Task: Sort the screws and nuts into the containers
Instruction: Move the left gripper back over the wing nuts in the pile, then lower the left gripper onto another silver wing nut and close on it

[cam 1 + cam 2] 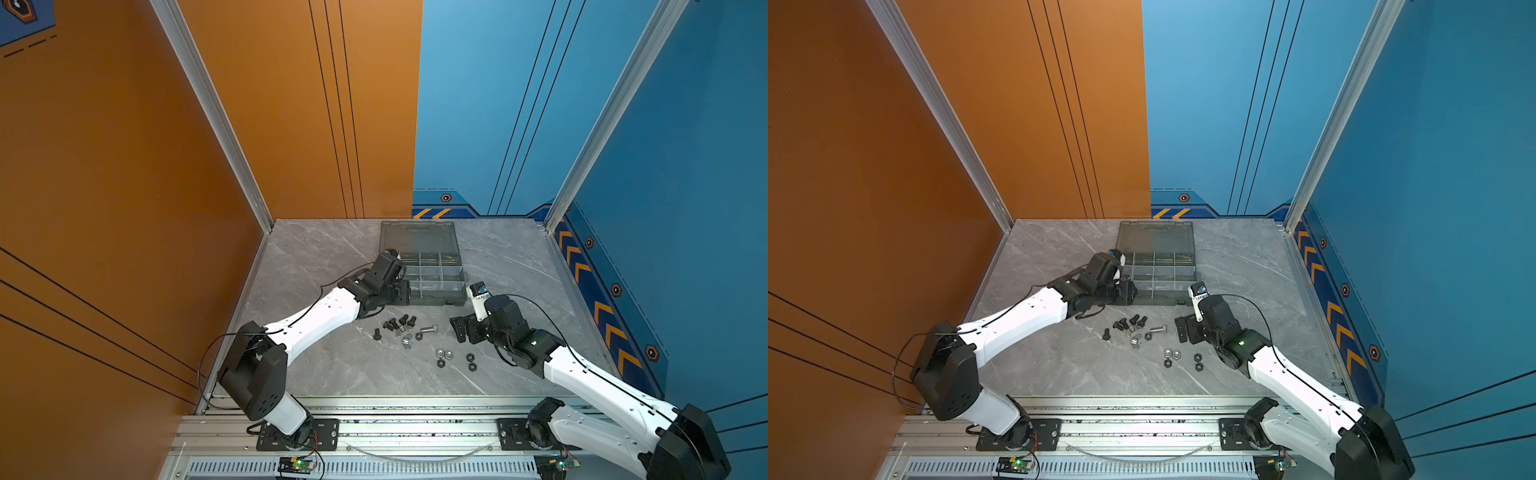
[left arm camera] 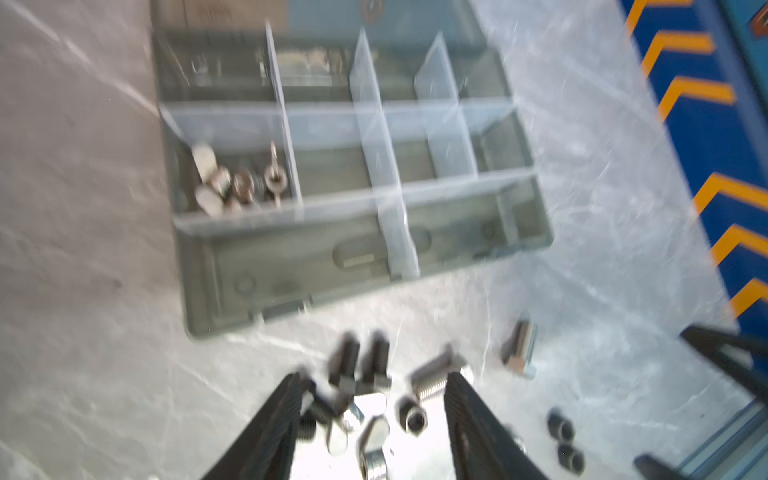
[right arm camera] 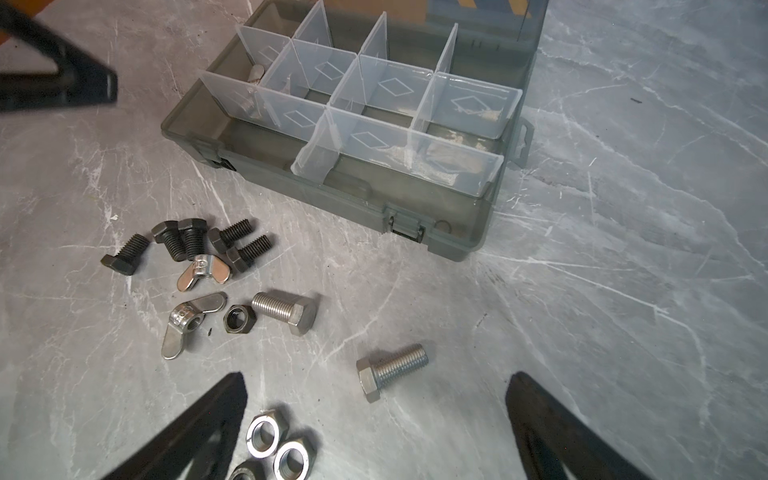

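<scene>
- The left tool [image 2: 370, 415] stood about half open and gripped nothing. It hung at the near left corner of the case [image 1: 436, 298].
- The right tool [image 3: 376, 386] stood fully open and empty, low over the surface [image 1: 332, 365]. It was judged to be waiting clear of the left arm.
- The lid [image 1: 417, 237] lay folded back flat, which left every compartment open from above.
- Unsorted parts lay on the surface in front of the case: black bolts [image 3: 192, 243], two silver bolts [image 3: 286, 311], two wing nuts [image 3: 203, 270], silver nuts [image 3: 280, 446] and black nuts [image 1: 470, 357].
- The left wrist view, though blurred, showed what appeared to be sorted wing nuts [image 2: 232, 183] in an end compartment of the middle row. In both top views the left arm covered that compartment.
- The right wrist view showed the second silver bolt [image 3: 390, 370] sharply, just ahead of the right tool. In both top views that tool covered it.
</scene>
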Action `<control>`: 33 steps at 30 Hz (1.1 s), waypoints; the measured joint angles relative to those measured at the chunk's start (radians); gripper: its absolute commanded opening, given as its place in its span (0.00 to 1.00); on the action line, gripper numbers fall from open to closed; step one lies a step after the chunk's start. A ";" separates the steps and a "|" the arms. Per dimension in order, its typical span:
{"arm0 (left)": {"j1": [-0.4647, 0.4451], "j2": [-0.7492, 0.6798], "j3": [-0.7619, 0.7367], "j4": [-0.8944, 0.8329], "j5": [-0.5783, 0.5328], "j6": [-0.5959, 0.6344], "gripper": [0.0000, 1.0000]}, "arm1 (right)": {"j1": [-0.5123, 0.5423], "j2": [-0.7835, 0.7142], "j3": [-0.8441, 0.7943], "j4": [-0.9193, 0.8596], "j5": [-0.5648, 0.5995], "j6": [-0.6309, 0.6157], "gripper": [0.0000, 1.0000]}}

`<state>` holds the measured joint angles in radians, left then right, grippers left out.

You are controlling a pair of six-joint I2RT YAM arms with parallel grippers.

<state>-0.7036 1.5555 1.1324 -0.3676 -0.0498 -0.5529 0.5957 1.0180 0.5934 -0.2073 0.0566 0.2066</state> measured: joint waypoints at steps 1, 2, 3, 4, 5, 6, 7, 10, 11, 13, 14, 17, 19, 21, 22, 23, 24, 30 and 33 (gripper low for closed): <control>-0.022 -0.001 -0.023 -0.003 -0.011 -0.019 0.59 | 0.000 0.005 0.000 0.001 0.000 0.000 1.00; -0.038 -0.001 -0.042 -0.007 -0.019 -0.038 0.59 | 0.000 0.010 0.000 0.002 0.000 0.000 1.00; -0.058 -0.001 -0.064 -0.015 -0.026 -0.059 0.59 | 0.000 0.014 0.000 0.003 0.000 0.000 1.00; -0.069 -0.001 -0.076 -0.023 -0.030 -0.073 0.59 | 0.000 0.019 0.000 0.005 0.000 0.000 1.00; -0.082 -0.001 -0.093 -0.025 -0.035 -0.095 0.58 | 0.000 0.024 0.000 0.007 0.000 0.000 1.00; -0.089 0.000 -0.107 -0.028 -0.041 -0.111 0.58 | 0.000 0.029 0.000 0.009 0.000 0.000 1.00; -0.093 0.001 -0.118 -0.032 -0.046 -0.125 0.57 | 0.000 0.032 0.000 0.009 0.000 0.000 1.00; -0.106 0.015 -0.137 -0.049 -0.057 -0.162 0.55 | 0.000 0.041 0.000 0.010 0.000 0.000 1.00; -0.107 0.023 -0.138 -0.053 -0.061 -0.173 0.54 | 0.000 0.043 0.000 0.010 0.000 0.000 1.00; -0.111 0.040 -0.138 -0.055 -0.064 -0.188 0.52 | 0.000 0.045 0.000 0.010 0.000 0.000 1.00; -0.113 0.049 -0.138 -0.055 -0.064 -0.196 0.51 | 0.000 0.045 0.000 0.010 0.000 0.000 1.00; -0.120 0.076 -0.138 -0.056 -0.063 -0.208 0.50 | 0.000 0.048 0.000 0.014 0.000 0.000 1.00; -0.128 0.091 -0.137 -0.056 -0.063 -0.212 0.49 | 0.000 0.050 0.000 0.017 0.000 0.000 1.00; -0.137 0.101 -0.137 -0.056 -0.063 -0.216 0.49 | 0.000 0.050 0.000 0.017 0.000 0.000 1.00; -0.142 0.107 -0.136 -0.056 -0.063 -0.217 0.48 | 0.000 0.050 0.000 0.017 0.000 0.000 1.00; -0.146 0.111 -0.135 -0.056 -0.063 -0.218 0.48 | 0.000 0.050 0.000 0.018 0.000 0.000 1.00; -0.148 0.114 -0.135 -0.056 -0.063 -0.220 0.48 | 0.000 0.050 0.000 0.018 0.000 0.000 0.99; -0.163 0.135 -0.127 -0.059 -0.062 -0.226 0.46 | 0.000 0.050 -0.003 0.018 0.000 0.000 1.00; -0.171 0.161 -0.105 -0.070 -0.062 -0.226 0.46 | 0.000 0.050 -0.004 0.018 0.000 0.000 1.00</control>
<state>-0.8749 1.7164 1.0279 -0.4377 -0.1116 -0.7792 0.5957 1.0683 0.5896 -0.1890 0.0563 0.2066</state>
